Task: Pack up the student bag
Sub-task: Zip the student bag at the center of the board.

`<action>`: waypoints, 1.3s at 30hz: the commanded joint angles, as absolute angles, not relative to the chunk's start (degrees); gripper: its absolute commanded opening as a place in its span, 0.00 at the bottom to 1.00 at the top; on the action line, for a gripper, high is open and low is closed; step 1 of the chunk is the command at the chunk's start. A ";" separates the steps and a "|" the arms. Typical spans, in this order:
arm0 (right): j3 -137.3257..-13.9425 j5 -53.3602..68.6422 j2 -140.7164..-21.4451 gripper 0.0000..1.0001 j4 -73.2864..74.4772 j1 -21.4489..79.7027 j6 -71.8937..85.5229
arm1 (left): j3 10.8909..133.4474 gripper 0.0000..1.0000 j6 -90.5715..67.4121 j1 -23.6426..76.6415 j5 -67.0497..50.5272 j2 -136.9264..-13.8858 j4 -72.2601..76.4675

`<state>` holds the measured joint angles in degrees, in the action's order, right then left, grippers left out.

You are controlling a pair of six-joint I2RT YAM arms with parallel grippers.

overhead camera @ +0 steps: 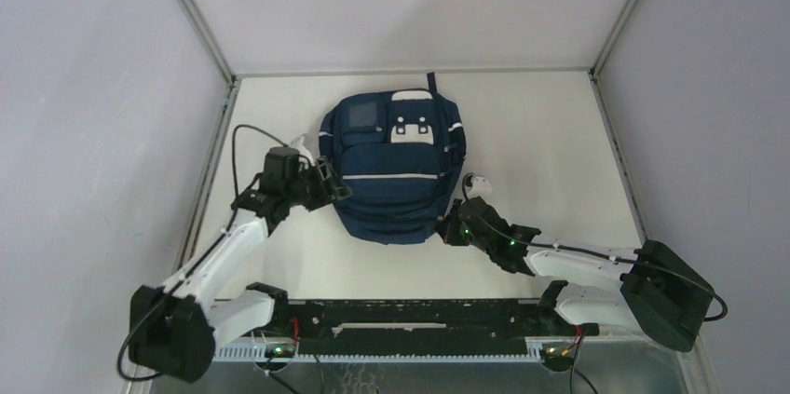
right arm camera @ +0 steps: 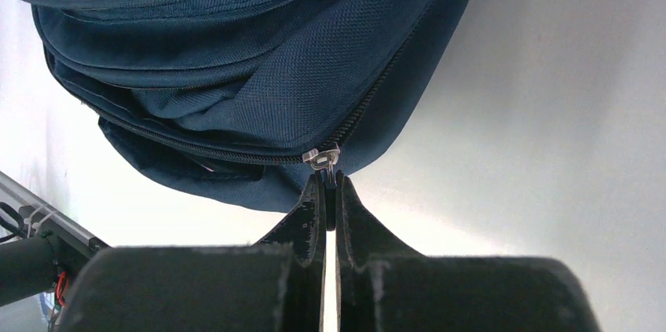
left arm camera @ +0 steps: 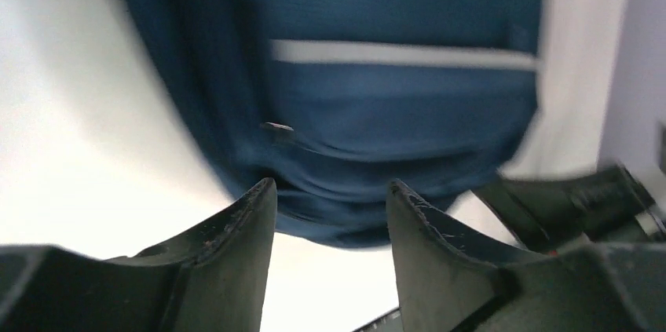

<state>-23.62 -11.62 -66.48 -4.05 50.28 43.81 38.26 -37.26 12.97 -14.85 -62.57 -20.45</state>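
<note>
The navy-blue student bag (overhead camera: 391, 166) lies flat in the middle of the table, white patches toward the far side, and looks closed. My left gripper (overhead camera: 337, 191) is open and empty at the bag's left side; in the left wrist view its jaws stand apart in front of the blue fabric (left arm camera: 377, 96) with the pale stripe (left arm camera: 400, 53). My right gripper (overhead camera: 449, 226) is at the bag's near right corner. In the right wrist view its jaws are shut on the zipper pull (right arm camera: 325, 161) of the bag (right arm camera: 236, 73).
White table (overhead camera: 559, 152) enclosed by grey walls with metal corner posts. A black rail (overhead camera: 410, 319) runs along the near edge between the arm bases. A small white part of my right gripper shows just right of the bag.
</note>
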 commanded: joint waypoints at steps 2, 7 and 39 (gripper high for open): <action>-22.81 -12.19 -67.13 0.00 -3.40 49.77 42.63 | 43.43 0.58 -25.35 27.27 -15.00 -53.36 -20.05; -22.98 -10.74 -68.47 0.00 -4.86 49.76 42.82 | 42.45 0.59 -10.93 45.65 -1.61 -48.25 -17.70; -22.17 -12.48 -64.78 0.00 -1.63 49.68 43.90 | 41.84 0.00 17.49 64.61 15.68 -80.93 9.23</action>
